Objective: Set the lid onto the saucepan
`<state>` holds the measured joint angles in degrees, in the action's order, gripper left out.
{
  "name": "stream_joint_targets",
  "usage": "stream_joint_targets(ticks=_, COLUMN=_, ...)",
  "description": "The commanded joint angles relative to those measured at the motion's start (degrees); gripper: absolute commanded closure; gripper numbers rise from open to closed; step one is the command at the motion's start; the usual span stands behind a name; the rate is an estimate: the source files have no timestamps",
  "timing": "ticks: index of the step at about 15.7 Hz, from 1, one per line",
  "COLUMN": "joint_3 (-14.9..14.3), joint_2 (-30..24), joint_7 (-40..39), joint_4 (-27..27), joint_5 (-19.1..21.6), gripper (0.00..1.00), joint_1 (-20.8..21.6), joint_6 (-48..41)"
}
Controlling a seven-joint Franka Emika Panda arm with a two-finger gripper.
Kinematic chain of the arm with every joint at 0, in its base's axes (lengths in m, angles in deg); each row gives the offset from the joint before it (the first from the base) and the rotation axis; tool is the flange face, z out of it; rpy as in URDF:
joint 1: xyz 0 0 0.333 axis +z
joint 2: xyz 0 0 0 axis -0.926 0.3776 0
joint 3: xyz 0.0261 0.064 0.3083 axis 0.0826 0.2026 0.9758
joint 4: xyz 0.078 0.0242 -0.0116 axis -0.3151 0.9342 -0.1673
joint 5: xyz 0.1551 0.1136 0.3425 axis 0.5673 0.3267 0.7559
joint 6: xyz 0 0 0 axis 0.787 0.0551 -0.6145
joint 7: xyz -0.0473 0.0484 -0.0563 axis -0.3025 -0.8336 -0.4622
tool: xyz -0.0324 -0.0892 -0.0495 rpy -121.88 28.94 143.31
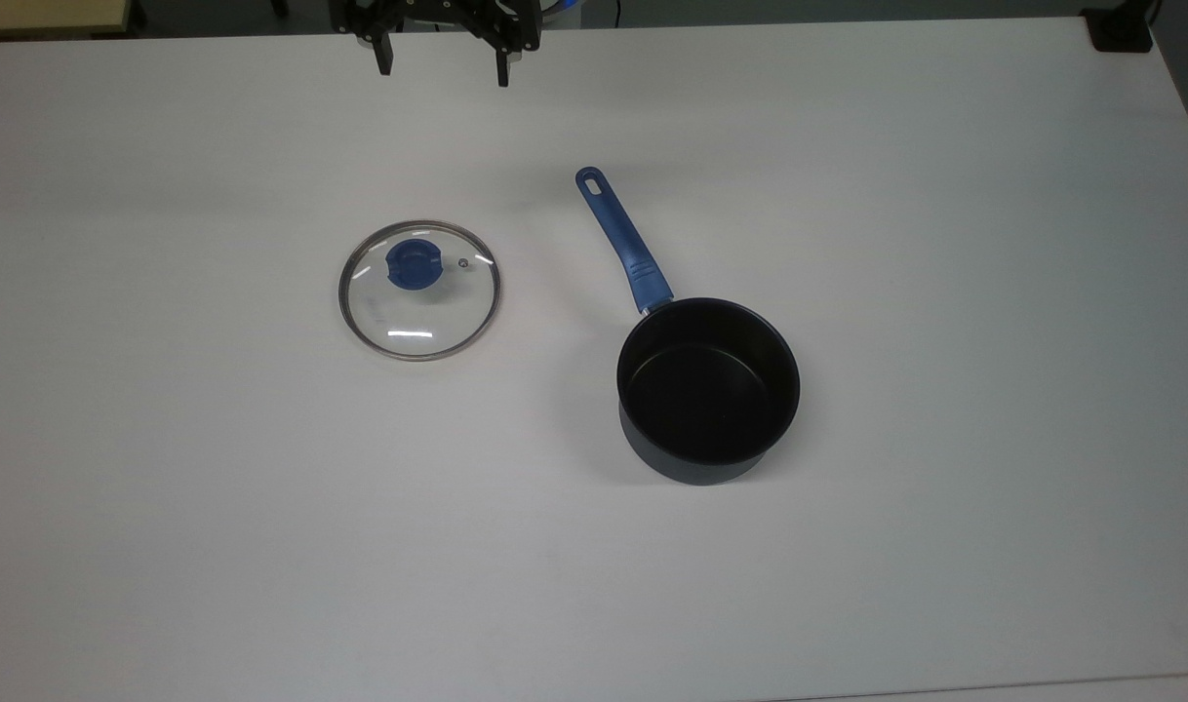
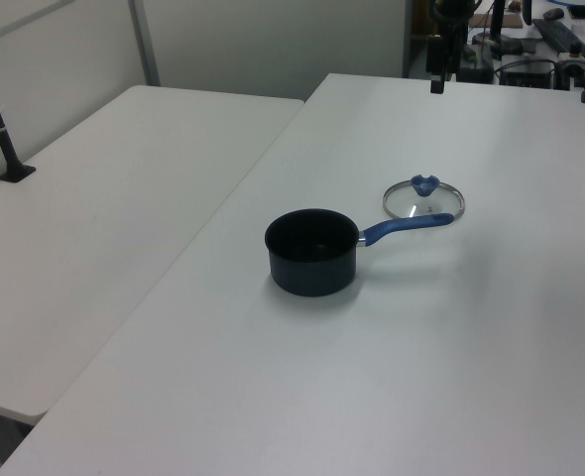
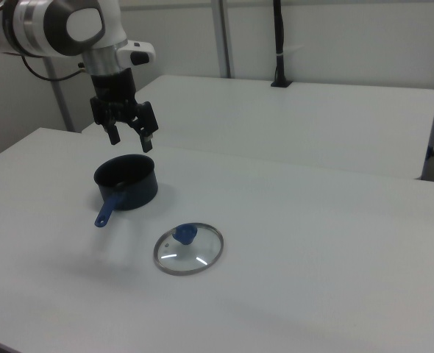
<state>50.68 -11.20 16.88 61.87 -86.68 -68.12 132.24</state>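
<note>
The glass lid [image 1: 419, 290] with a blue knob [image 1: 413, 265] lies flat on the white table [image 1: 945, 244], left of the saucepan in the top view. The dark saucepan [image 1: 708, 388] stands upright, and its blue handle [image 1: 621, 237] points toward the top view's upper left. My gripper [image 1: 444, 68] hangs open above the table's far edge in the top view, well away from both. The lid [image 3: 188, 249], the saucepan [image 3: 126, 182] and the gripper [image 3: 132, 140] also appear in the right view. The left view has the lid [image 2: 424, 200] behind the saucepan [image 2: 312, 251].
A second white table [image 2: 104, 218] adjoins this one on the left view's left, with a black post [image 2: 0, 129] clamped at its edge. Cluttered equipment [image 2: 530, 50] sits beyond the far edge. Wide bare tabletop surrounds the lid and the saucepan.
</note>
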Motion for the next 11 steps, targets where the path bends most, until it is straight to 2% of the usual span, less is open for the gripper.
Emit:
stream_joint_targets(ticks=1, joint_3=-0.55, joint_2=-0.12, joint_7=0.84, joint_4=0.28, joint_5=0.74, gripper=0.00, joint_1=0.66, joint_6=-0.87)
stream_joint_targets(ticks=6, joint_3=-0.55, joint_2=0.41, joint_7=-0.03, joint_4=0.45, joint_5=0.57, gripper=0.00, joint_1=0.74, joint_6=-0.17)
stream_joint_targets(ticks=11, joint_3=-0.99, joint_2=3.56, joint_7=-10.03, joint_4=0.72, joint_5=0.65, gripper=0.00, joint_1=-0.13, joint_6=1.50)
